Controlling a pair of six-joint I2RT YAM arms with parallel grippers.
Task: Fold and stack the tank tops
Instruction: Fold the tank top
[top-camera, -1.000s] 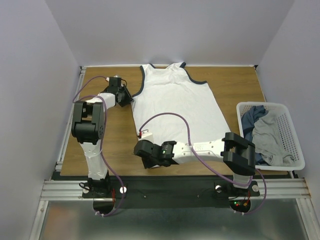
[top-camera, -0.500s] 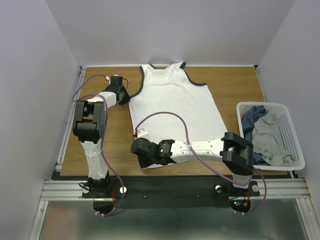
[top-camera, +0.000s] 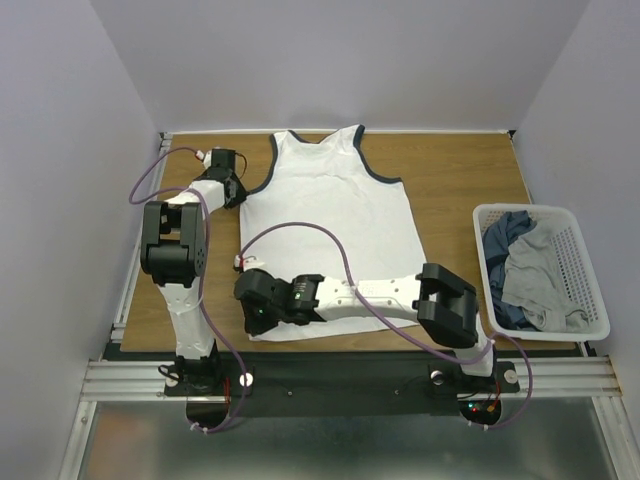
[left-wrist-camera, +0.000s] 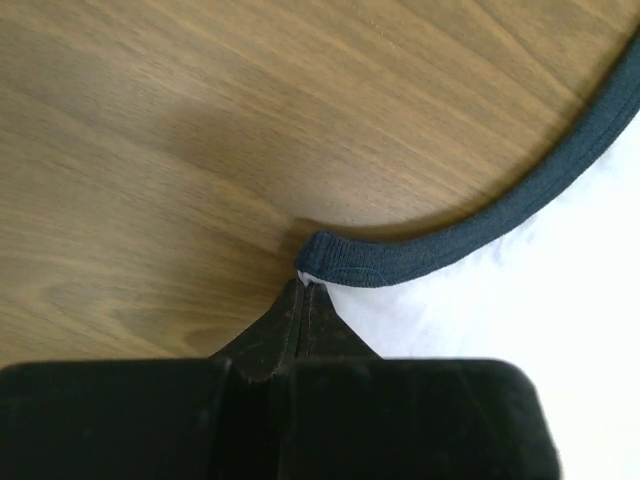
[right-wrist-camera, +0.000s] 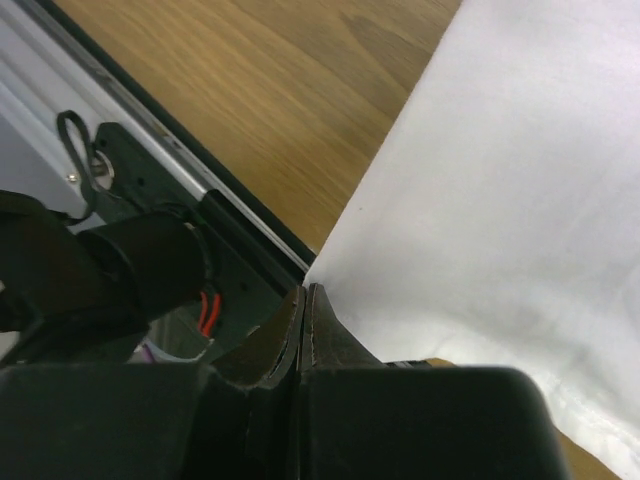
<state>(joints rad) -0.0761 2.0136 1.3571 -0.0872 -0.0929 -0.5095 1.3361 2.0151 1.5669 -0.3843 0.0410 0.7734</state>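
A white tank top (top-camera: 330, 230) with navy edging lies flat on the wooden table (top-camera: 470, 170), plain side up. My left gripper (top-camera: 240, 190) is shut on its left armhole corner; the left wrist view shows the navy hem (left-wrist-camera: 460, 240) pinched at my fingertips (left-wrist-camera: 303, 292). My right gripper (top-camera: 250, 322) is shut on the bottom left hem corner; the white cloth (right-wrist-camera: 500, 190) meets its closed tips (right-wrist-camera: 303, 298). Grey (top-camera: 540, 275) and dark blue (top-camera: 500, 235) tank tops lie crumpled in the basket.
A white mesh basket (top-camera: 590, 300) stands at the table's right edge. The right arm reaches across the near edge to the left. A metal rail (top-camera: 350, 375) runs along the front, and the left arm's base shows in the right wrist view (right-wrist-camera: 120, 270).
Both grippers have moved left, dragging the white tank top leftward across the table. The right arm has swung further left along the near edge.
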